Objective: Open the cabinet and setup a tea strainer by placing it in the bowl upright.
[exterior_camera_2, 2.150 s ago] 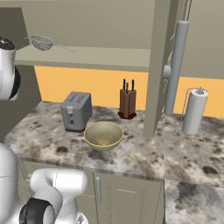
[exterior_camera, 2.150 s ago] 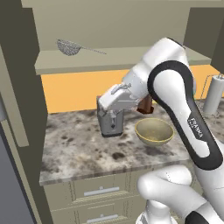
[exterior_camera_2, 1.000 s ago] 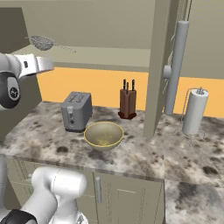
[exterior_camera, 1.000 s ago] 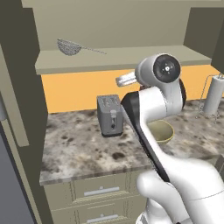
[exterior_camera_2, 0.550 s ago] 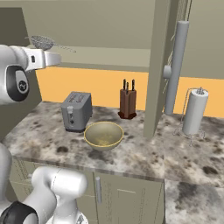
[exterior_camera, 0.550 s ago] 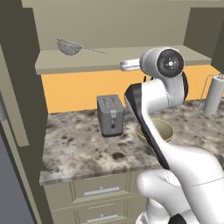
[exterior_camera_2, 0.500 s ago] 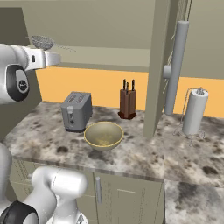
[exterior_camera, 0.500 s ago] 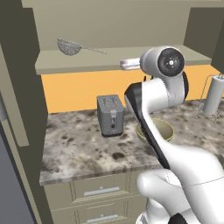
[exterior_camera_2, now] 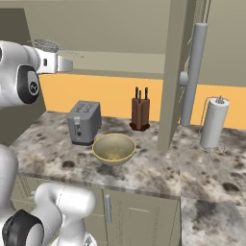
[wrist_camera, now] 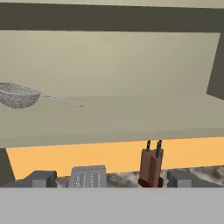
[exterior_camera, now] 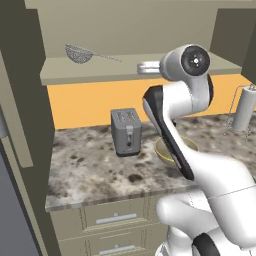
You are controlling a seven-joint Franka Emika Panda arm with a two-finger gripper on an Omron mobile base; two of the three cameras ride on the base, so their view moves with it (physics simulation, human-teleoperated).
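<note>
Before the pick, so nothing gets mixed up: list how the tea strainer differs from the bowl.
The tea strainer is grey wire mesh with a thin straight handle; the bowl is solid yellowish-tan with no handle. The tea strainer lies up on the open cabinet shelf; the bowl stands on the counter by the toaster. The strainer looks smaller. Both are round and cup-shaped.

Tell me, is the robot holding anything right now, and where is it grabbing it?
Nothing is held. The gripper is open, fingertips apart with nothing between them. The tea strainer lies on the cabinet shelf, apart from it.
</note>
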